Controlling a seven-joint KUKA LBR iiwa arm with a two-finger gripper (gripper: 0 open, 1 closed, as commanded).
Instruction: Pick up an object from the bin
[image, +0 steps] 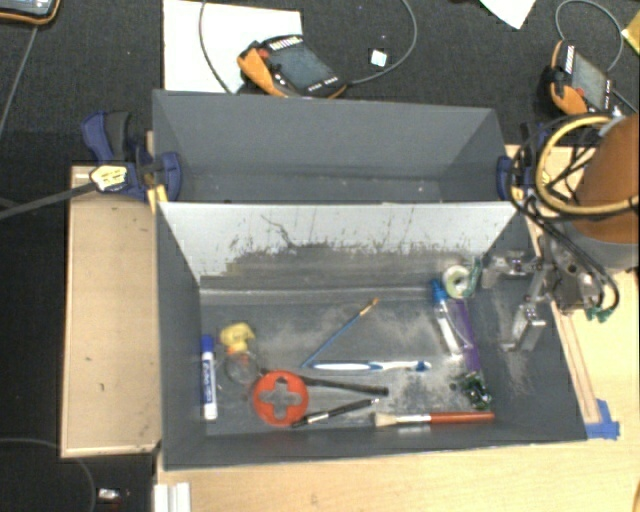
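My gripper (524, 326) hangs over the sloping right wall of the bin, with nothing seen in it. Nearest to it, to its left, lie a purple pen (464, 338) and a clear tube with a blue cap (444, 314), side by side and pointing up-down. A small pale roll of tape (458, 282) sits at their upper end by the back wall. A small dark green thing (472, 389) lies below the gripper and to its left. A red-handled brush (438, 420) lies along the front edge.
In the middle lie a white and blue toothbrush (366, 368), a thin blue paintbrush (338, 337) and black-handled brushes (345, 387). A red round piece (279, 397), a yellow lump (237, 337) and a blue and white marker (208, 377) lie at the left. The arm and its yellow cables stand at the right rim.
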